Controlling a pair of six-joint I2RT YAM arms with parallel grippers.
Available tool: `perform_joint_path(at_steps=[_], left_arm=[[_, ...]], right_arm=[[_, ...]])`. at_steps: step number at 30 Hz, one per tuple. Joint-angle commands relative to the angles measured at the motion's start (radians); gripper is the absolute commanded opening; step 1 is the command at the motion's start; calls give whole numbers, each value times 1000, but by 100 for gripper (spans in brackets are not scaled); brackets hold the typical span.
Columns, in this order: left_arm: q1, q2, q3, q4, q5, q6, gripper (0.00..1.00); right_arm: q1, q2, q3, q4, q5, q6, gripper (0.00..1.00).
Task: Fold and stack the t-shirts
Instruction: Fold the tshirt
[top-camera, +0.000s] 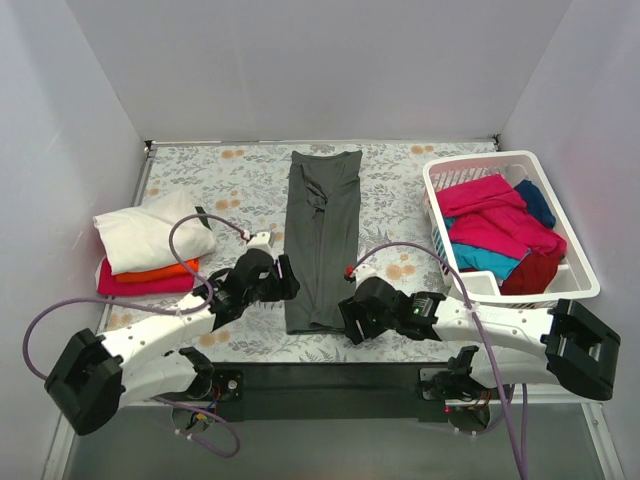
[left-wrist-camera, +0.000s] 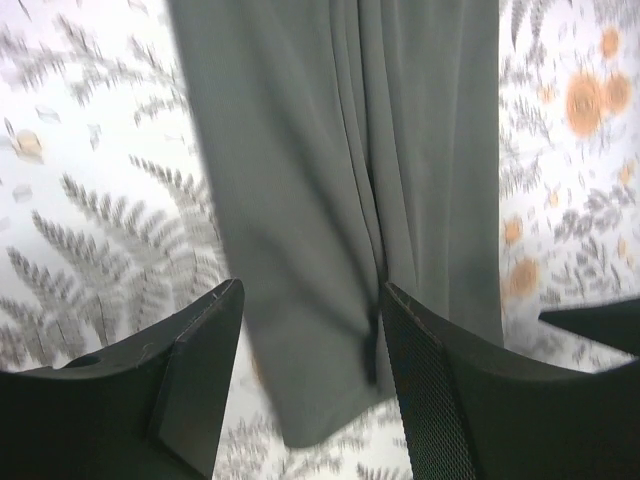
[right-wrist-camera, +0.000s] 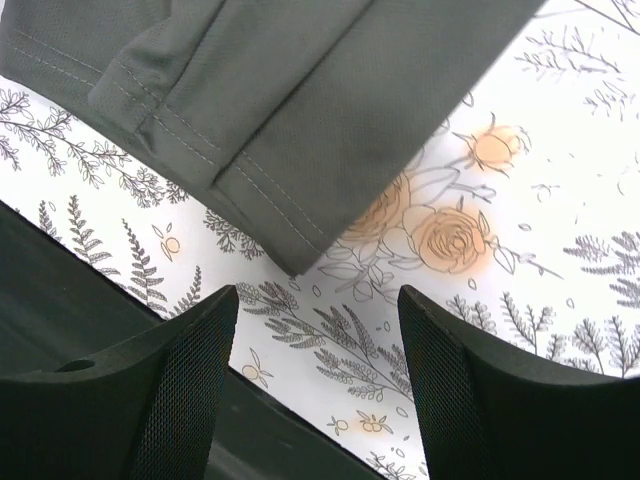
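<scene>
Left gripper (top-camera: 288, 278), fingers spread, hangs over the left edge of the dark grey t-shirt (top-camera: 322, 235), a long folded strip mid counter (top-camera: 250, 185); right gripper (top-camera: 348, 318), likewise spread, hovers beside its near right corner.

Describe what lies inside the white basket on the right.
The basket holds crumpled pink cloth, teal cloth, navy cloth and maroon cloth. They cover the basket's floor, so anything beneath cannot be seen.
</scene>
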Motion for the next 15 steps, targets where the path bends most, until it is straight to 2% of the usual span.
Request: perform_joint_path(at_steps=[1, 10, 15], left_arm=[[-68, -111, -67, -82, -79, -115, 54], [-180, -52, -94, -108, -122, -185, 54], [-197, -28, -100, -114, -119, -199, 54]], right_arm=[[16, -64, -38, 5, 60, 115, 59], [23, -51, -6, 22, 110, 115, 59], [23, -15, 6, 62, 110, 106, 59]])
